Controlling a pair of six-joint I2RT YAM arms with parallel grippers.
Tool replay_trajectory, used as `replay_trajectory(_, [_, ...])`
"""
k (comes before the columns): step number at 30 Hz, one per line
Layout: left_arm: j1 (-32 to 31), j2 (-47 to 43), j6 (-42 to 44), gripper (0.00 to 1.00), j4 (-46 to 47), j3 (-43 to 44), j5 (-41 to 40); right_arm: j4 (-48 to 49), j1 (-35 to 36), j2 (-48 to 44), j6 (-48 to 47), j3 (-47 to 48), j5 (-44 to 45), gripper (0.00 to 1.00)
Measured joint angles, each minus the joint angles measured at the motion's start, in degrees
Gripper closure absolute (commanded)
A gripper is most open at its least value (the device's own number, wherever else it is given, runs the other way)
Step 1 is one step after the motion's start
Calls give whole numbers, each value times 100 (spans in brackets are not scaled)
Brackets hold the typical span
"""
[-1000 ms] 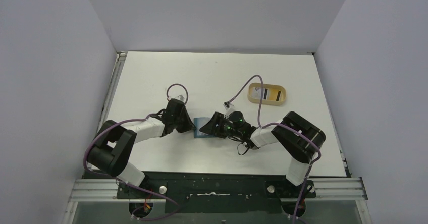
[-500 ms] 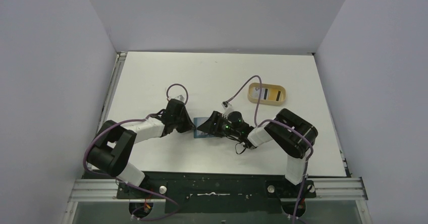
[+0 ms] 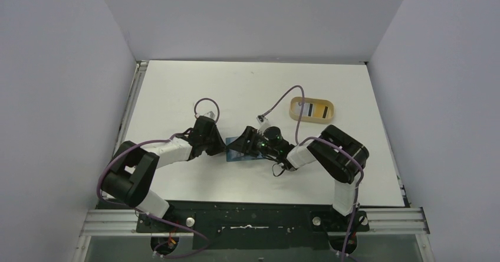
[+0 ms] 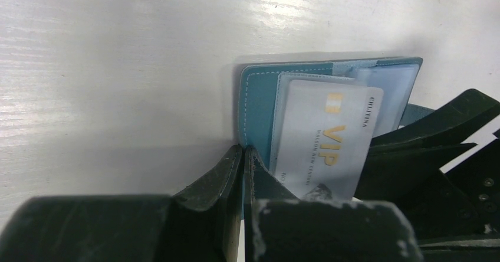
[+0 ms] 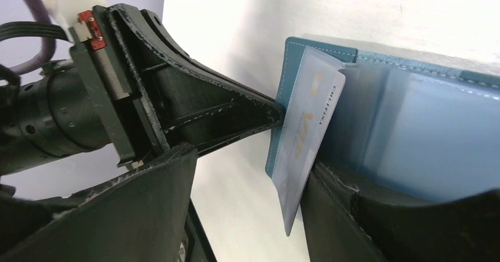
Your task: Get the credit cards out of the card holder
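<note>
The teal-blue card holder (image 3: 237, 155) lies open on the table between both grippers. My left gripper (image 4: 244, 156) is shut on its left edge (image 4: 255, 105). A pale credit card (image 4: 324, 138) with gold VIP lettering sticks partway out of a pocket. In the right wrist view this card (image 5: 303, 138) stands tilted out of the card holder (image 5: 413, 126), between the open jaws of my right gripper (image 5: 250, 161) and against its right finger (image 5: 336, 209). From above, the right gripper (image 3: 240, 146) reaches across the holder to its left side. More cards (image 3: 311, 109) lie in the tan tray.
The tan rounded tray (image 3: 297, 117) stands at the back right of the white table. A purple cable loops above the right wrist (image 3: 289, 100). My left gripper's black fingers (image 5: 194, 114) reach in from the left in the right wrist view.
My right arm has moved a little to the left, bringing its gripper closer over the card holder. The left arm has stayed in place.
</note>
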Motion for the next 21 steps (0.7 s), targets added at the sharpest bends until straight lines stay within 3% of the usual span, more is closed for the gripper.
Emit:
replay_trajectory(10, [0, 2, 4, 100, -2, 4, 0, -245, -337, -581, -125, -372, -48, 40])
replay_trajectory(17, [0, 4, 11, 100, -7, 9, 0, -859, -400, -581, -402, -389, 15, 58])
replay_trajectory(21, [0, 7, 20, 100, -7, 9, 2, -929, -466, -592, -481, -492, 44, 59])
